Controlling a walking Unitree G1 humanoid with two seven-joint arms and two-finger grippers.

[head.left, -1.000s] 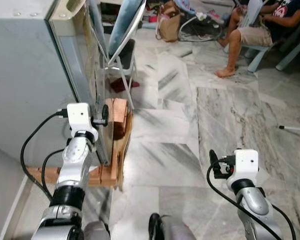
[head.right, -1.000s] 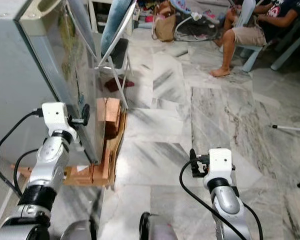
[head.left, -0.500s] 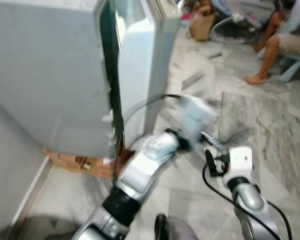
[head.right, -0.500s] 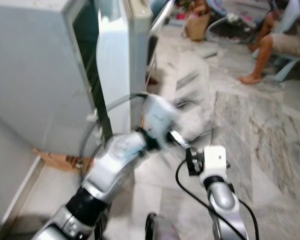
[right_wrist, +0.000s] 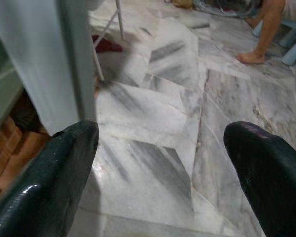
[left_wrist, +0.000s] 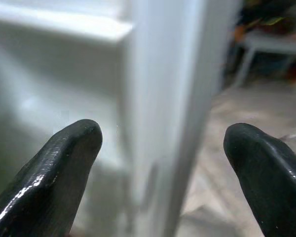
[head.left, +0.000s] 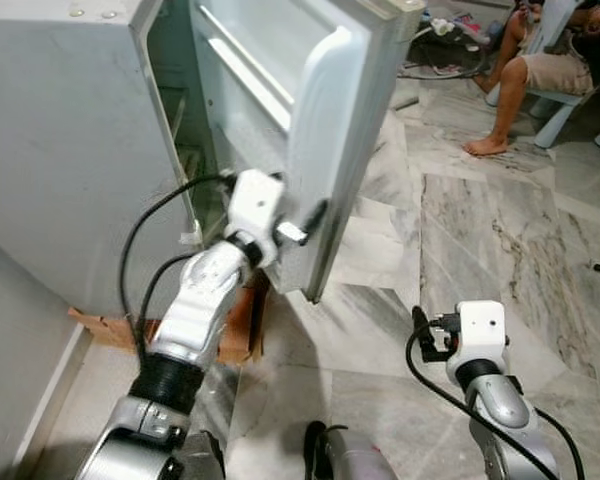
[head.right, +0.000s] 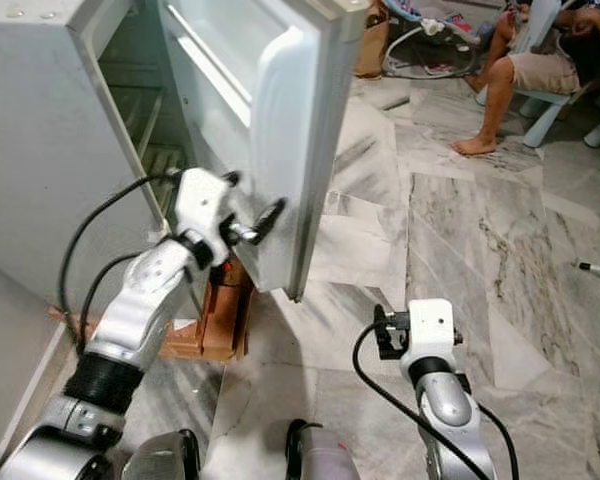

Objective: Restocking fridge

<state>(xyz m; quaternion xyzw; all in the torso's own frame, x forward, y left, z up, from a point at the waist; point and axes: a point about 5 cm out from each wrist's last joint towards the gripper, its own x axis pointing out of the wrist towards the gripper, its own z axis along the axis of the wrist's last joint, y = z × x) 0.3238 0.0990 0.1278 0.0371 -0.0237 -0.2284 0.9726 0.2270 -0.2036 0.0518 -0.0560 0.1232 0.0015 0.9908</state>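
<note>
The fridge door (head.left: 320, 130) stands partly ajar. The left gripper (left_wrist: 158, 148), fingers spread, is in front of the door's inner face, near its free edge, probably to swing it wider. The right gripper (right_wrist: 163, 158), also spread, waits low beside the door.

Grey-veined white marble tile floor (head.left: 480, 230); stacked reddish wooden blocks (head.right: 215, 320) at left; person on pale blue plastic chair (head.left: 552, 95) far right.
</note>
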